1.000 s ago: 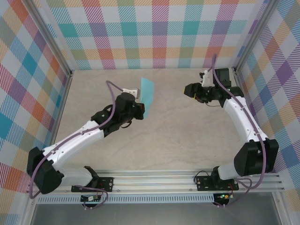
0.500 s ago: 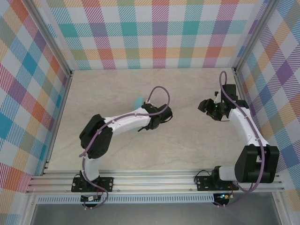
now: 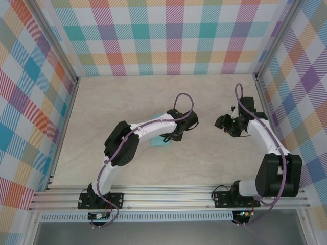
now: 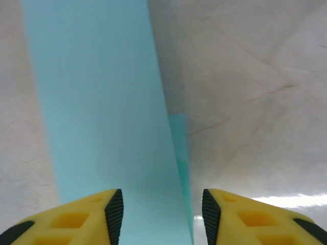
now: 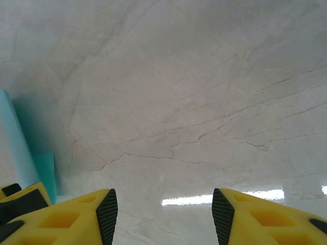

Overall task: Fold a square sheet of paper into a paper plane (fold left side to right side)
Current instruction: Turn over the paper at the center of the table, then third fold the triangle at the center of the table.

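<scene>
The left claw point(image 4: 162, 217) has swung inward, now spread over the square sheet of paper point(image 4: 102, 102).

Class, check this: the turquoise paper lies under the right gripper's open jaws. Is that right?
No. The paper lies under the left gripper, jaws open, as the left wrist view shows. The right gripper is open over the table.

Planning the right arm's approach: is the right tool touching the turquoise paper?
Apart. The top view shows a wide stretch of bare table between the right tool and the square sheet of paper.
</scene>
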`<state>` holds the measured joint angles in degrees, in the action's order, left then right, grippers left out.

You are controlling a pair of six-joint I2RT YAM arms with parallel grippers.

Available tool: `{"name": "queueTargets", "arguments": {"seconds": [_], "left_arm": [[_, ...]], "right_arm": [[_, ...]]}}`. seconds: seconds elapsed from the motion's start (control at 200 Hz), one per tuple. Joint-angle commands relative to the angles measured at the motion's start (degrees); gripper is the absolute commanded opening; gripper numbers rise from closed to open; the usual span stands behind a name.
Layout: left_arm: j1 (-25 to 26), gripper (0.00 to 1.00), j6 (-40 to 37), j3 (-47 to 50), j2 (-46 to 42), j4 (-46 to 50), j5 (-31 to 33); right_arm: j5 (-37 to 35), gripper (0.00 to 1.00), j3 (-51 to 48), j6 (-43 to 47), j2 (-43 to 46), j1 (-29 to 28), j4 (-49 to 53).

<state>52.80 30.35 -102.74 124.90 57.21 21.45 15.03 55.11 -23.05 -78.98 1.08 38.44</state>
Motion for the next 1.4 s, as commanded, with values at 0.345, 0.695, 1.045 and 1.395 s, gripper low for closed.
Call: {"name": "queueTargets", "arguments": {"seconds": [0.345,0.695,1.045,1.395], "left_arm": [[-14.53,0.69,-1.16,21.68,-24.66,-21.00,-23.39],[-27.59,0.66,0.94,39.96,-29.19,-37.69,-39.66],[-29.94,0.66,1.77,42.80,-24.67,-43.19,-41.71],[-29.95,0.65,2.20,42.36,-20.74,-44.44,-43.87]], "right_arm": [[18.40,0.50,7.14,-3.72,-15.84,-12.71,-15.32],[17.92,0.51,29.86,-7.09,-37.91,-24.19,-17.95],[14.04,0.50,42.43,-7.46,-50.39,-27.18,-11.67],[11.89,0.48,43.23,-3.45,-53.62,-27.18,-7.32]]}}
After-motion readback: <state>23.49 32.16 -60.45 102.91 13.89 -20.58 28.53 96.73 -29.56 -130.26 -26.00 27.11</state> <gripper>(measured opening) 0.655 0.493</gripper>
